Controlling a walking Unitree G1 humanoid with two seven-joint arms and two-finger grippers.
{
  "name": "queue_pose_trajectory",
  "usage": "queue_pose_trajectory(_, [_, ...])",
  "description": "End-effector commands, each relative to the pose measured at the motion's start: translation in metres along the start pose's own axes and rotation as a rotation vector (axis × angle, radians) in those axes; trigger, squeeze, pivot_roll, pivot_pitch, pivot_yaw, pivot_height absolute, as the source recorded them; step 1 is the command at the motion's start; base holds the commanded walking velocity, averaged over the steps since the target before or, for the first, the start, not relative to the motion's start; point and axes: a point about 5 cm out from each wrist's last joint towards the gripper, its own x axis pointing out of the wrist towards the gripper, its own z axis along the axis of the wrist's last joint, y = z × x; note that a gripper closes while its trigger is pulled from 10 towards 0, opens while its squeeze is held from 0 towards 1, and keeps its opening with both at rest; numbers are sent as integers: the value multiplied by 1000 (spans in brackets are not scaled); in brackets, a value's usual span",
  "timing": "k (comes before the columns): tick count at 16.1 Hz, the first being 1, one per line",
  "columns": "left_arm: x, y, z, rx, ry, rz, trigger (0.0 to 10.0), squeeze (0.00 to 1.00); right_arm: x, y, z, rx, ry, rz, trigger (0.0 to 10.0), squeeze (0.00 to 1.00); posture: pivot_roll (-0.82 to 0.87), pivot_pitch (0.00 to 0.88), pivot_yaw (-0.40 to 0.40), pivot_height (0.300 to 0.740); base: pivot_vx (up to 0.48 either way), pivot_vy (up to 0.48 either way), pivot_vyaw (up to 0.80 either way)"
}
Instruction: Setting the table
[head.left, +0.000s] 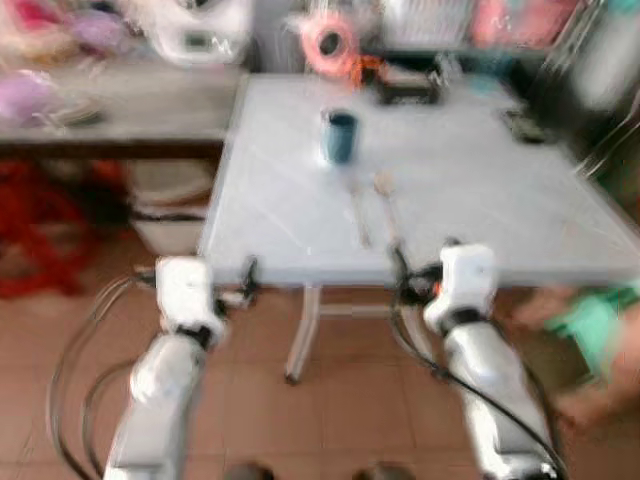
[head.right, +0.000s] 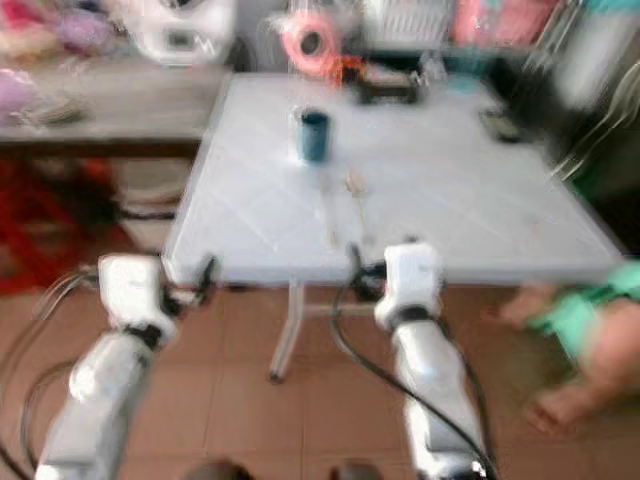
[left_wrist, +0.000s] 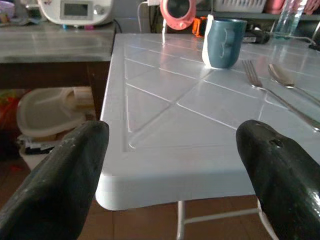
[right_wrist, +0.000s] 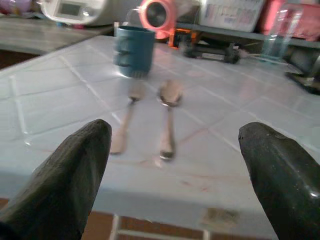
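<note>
On the white tiled bench (head.left: 480, 200), a metal fork (right_wrist: 124, 127) and spoon (right_wrist: 168, 117) lie beside a blue mug (right_wrist: 133, 51). Left gripper (left_wrist: 172, 172) and right gripper (right_wrist: 172, 172) hover at its near edge, jaws spread wide, empty.

Head eyes look down at the white table (head.left: 480, 190); both wrist views skim its near edge.

White table (head.left: 480, 200); blue mug (left_wrist: 225, 42); silver fork (left_wrist: 272, 92), spoon (right_wrist: 168, 112); terracotta floor (head.left: 350, 400).
</note>
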Motion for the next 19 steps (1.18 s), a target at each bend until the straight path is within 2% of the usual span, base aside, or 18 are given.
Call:
queue_pose_trajectory(1, [1,-7,6,-2,-31,-35,10000,0,0,-6,4,-10,-13,-19,10000,0,-6,0,-3,740,0,0,0])
queue_pose_trajectory(4, [0,-8,7,-6,-37,-40,10000,0,0,-5,4,-13,-15,-16,10000,0,-7,0,-6,740,0,0,0])
queue_pose_trajectory(19, [3,-8,8,-5,-41,-43,10000,0,2,-6,6,-20,-20,-19,10000,0,-9,0,-5,740,268,0,0])
